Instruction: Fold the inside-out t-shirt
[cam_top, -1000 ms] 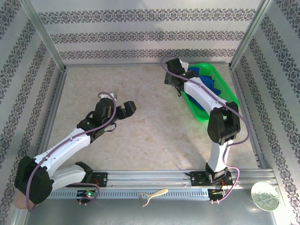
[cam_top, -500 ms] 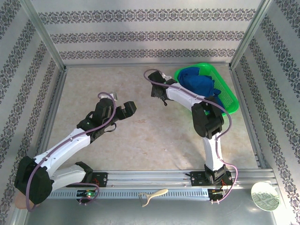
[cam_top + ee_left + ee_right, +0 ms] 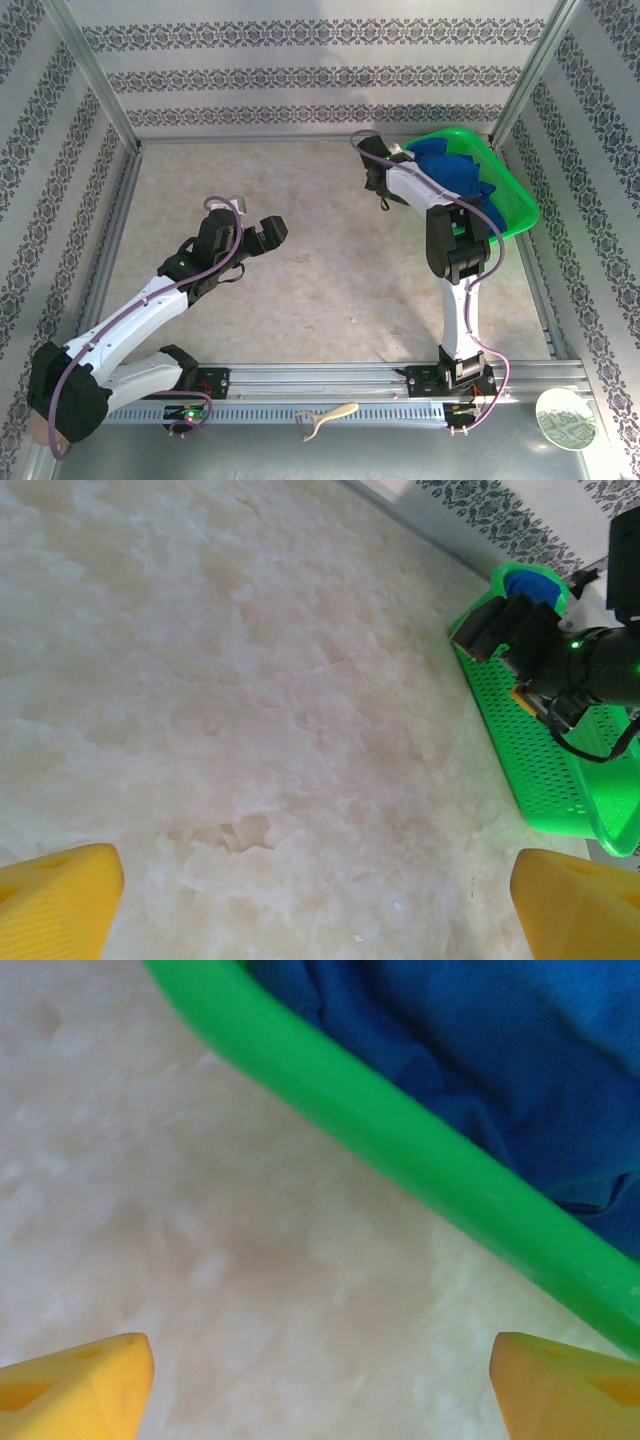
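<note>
The royal-blue t-shirt (image 3: 452,168) lies bunched inside the green mesh basket (image 3: 522,205) at the back right of the table. My right gripper (image 3: 379,187) hangs open just left of the basket, low over the table. In the right wrist view its yellow fingertips (image 3: 82,1378) are spread wide over bare table, with the basket rim (image 3: 400,1130) and blue t-shirt (image 3: 480,1045) just beyond them. My left gripper (image 3: 263,237) is open mid-table with nothing in it. The left wrist view shows its gripper (image 3: 320,910) over bare table, facing the basket (image 3: 545,770).
Metal rails and patterned walls (image 3: 300,75) enclose the marbled table (image 3: 300,290). A pale hook-shaped tool (image 3: 325,417) and a round green-and-white disc (image 3: 566,418) lie outside the near rail. Open table lies between the two grippers.
My right gripper swung left, then back toward the basket's left rim. The basket with the t-shirt has shifted and turned, ending further right. The left arm barely moved.
</note>
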Motion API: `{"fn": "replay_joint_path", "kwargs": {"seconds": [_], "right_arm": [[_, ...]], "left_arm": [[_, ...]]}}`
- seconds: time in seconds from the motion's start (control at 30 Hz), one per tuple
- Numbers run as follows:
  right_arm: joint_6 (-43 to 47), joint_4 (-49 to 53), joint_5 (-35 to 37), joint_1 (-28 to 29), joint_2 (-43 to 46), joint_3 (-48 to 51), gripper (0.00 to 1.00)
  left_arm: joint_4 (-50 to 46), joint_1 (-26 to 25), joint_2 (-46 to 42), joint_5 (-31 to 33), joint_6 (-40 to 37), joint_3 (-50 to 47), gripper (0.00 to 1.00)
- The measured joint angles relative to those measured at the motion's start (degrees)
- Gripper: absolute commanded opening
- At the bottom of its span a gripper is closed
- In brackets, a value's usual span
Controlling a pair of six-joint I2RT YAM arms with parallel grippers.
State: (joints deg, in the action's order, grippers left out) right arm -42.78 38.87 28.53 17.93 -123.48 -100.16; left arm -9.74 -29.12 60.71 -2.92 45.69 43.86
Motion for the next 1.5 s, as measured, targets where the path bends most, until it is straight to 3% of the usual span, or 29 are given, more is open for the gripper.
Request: {"fn": "replay_joint_path", "kwargs": {"seconds": [0.33, 1.03, 1.3, 1.5], "right_arm": [[-0.55, -0.42, -2.75, -3.34, -5.75, -8.26, 0.87], [1.92, 3.82, -3.65, -9.64, -19.08, -35.89, 0.86], [4.83, 3.80, -14.58, -10.67, -16.00, -38.10, 0.86], [4.33, 3.85, -15.91, -12.76, -4.20, -34.14, 0.91]], "left_arm": [[-0.61, 0.00, 1.11, 0.20, -0.02, 0.44, 0.99], [-1.84, 0.00, 0.61, 0.55, -0.24, 0.44, 0.99], [-1.70, 0.00, 2.19, 0.02, -0.28, 0.44, 0.99], [-0.22, 0.00, 3.58, -1.73, -0.22, 0.09, 0.99]]}}
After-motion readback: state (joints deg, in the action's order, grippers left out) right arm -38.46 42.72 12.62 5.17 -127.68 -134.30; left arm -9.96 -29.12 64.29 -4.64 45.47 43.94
